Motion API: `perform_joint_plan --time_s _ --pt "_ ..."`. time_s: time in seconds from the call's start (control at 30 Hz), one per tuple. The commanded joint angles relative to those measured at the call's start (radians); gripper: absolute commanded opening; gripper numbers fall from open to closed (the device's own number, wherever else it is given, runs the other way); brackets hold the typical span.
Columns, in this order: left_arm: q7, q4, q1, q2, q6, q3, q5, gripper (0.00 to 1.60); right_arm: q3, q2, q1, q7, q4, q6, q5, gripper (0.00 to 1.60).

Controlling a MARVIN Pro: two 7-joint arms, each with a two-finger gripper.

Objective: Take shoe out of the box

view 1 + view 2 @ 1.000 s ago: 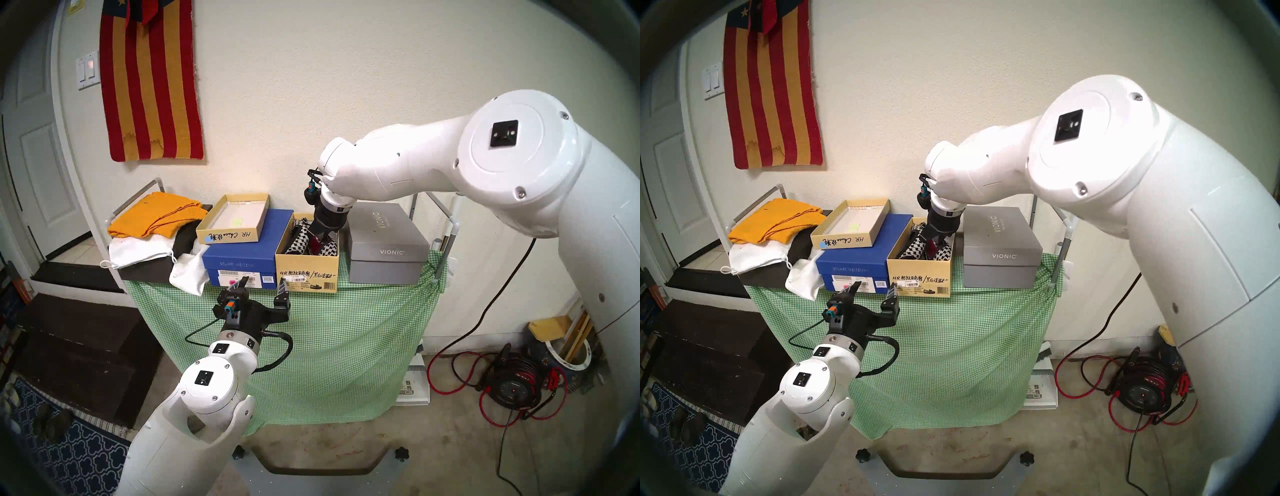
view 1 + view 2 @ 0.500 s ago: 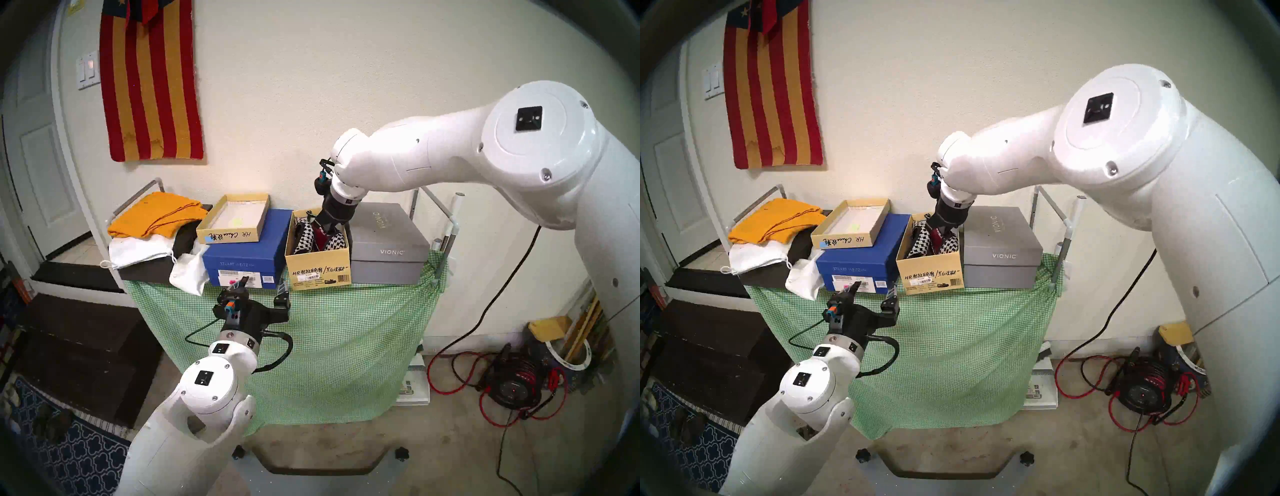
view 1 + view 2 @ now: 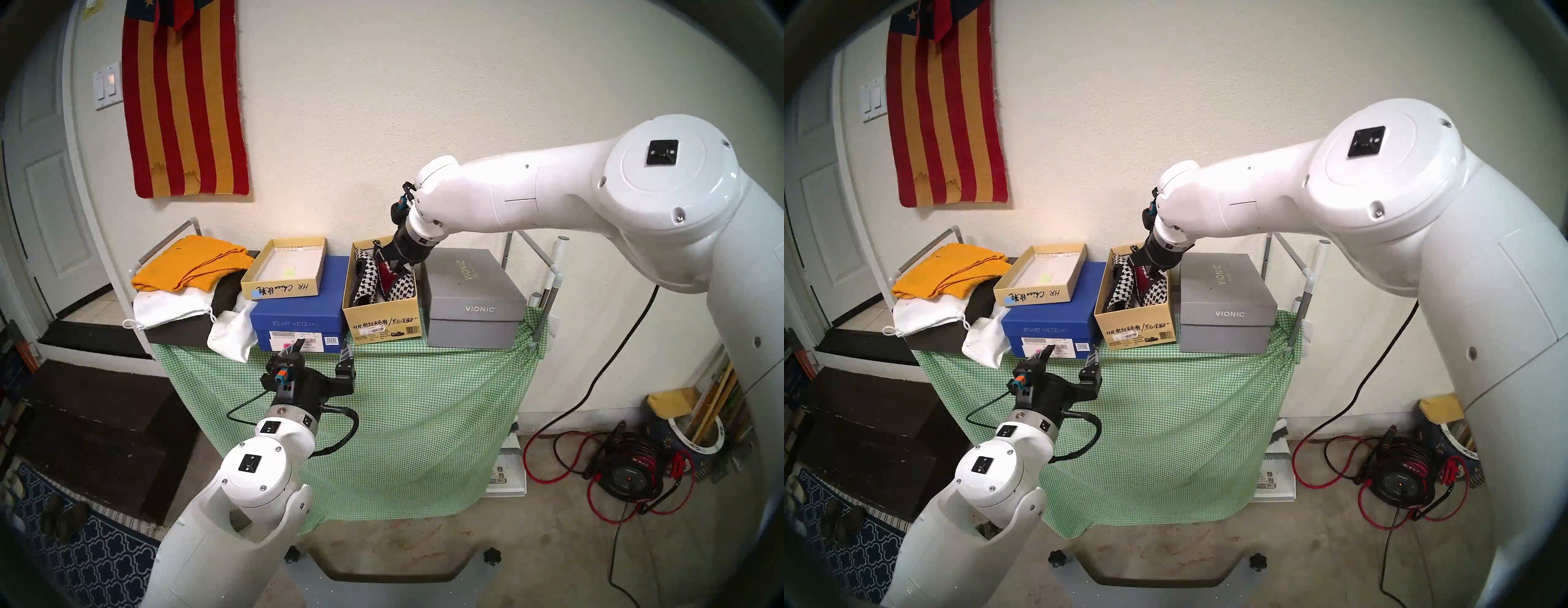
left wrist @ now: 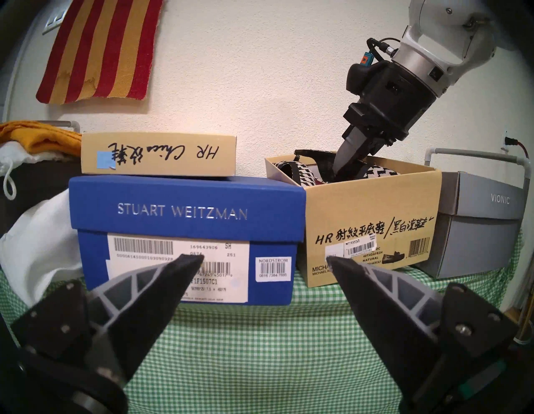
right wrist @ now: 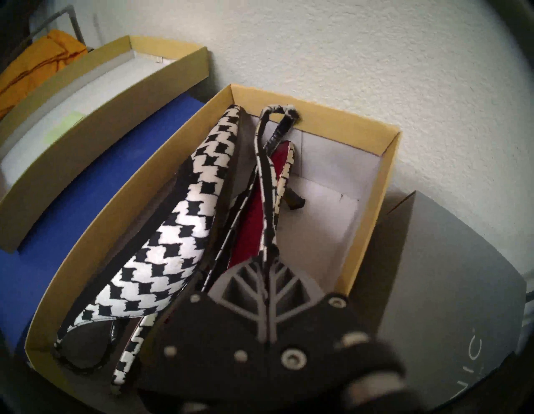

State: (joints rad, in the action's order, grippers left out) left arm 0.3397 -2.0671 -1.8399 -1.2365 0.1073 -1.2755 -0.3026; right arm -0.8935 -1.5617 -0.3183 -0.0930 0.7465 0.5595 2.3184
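Note:
The tan-yellow box (image 3: 384, 325) marked "HR" stands open on the green-checked table (image 3: 403, 403), between a blue box and a grey box. It sits askew, and its right side looks slightly raised. It also shows in the left wrist view (image 4: 372, 228) and the right wrist view (image 5: 130, 219). Two black-and-white houndstooth shoes lie inside it, a left one (image 3: 365, 276) and a right one (image 3: 403, 288) with red lining. My right gripper (image 3: 396, 263) reaches into the box's far end and is shut on a strap of the right shoe (image 5: 264, 202). My left gripper (image 3: 322, 350) is open and empty in front of the table edge.
A blue Stuart Weitzman box (image 3: 297, 316) touches the box's left side, with a shallow tan lid (image 3: 282, 271) on top of it. A grey VIONIC box (image 3: 475, 297) is close on the right. Orange cloth (image 3: 191, 259) and white bags lie far left. The wall is directly behind.
My right gripper has risen and tilted back towards the wall with the shoe strap. The box slid right, then back left, and turned askew. The left arm has not moved.

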Motion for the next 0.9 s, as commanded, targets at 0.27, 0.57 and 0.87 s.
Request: perform_joint_plan --time_s 0.27,0.57,0.87 --pt "0.000 0.000 0.000 0.001 0.000 -0.001 0.000 1.60 0.065 -0.034 0.083 0.025 -0.117 0.008 0.094 0.00" --pt "0.000 0.000 0.000 0.001 0.000 -0.001 0.000 1.60 0.100 -0.054 0.074 0.049 -0.134 -0.016 0.109 0.00" --pt "0.000 0.000 0.000 0.001 0.000 0.000 0.000 1.60 0.095 0.027 -0.001 0.095 -0.123 -0.034 0.099 0.00"
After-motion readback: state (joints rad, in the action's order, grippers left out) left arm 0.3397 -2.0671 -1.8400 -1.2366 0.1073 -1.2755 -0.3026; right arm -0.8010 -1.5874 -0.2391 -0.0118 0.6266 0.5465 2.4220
